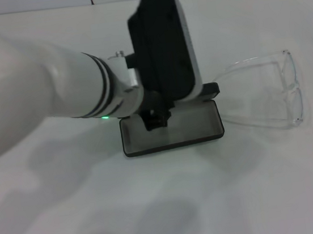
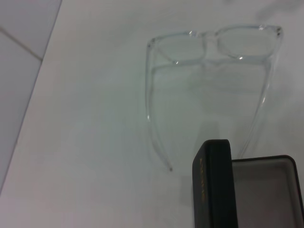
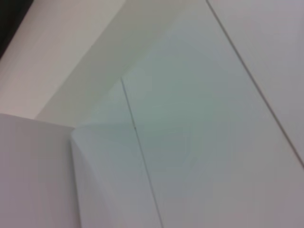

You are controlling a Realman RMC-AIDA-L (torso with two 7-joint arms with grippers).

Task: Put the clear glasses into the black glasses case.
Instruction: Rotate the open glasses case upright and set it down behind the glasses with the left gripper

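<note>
The black glasses case (image 1: 172,131) lies open in the middle of the table, its grey lining showing. Its lid (image 2: 211,185) stands upright along the far side, edge-on in the left wrist view, beside the case's tray (image 2: 268,187). My left gripper (image 1: 156,117) hangs just over the case's far left part, reached in from the left. The clear glasses (image 1: 267,89) rest on the table to the right of the case, temple arms unfolded and pointing toward it. In the left wrist view the clear glasses (image 2: 213,45) lie beyond the lid. The right gripper is out of view.
The white table (image 1: 173,206) carries only the case and the glasses. My left arm's white forearm (image 1: 33,92) fills the left of the head view. A tiled wall (image 3: 190,118) is all the right wrist view shows.
</note>
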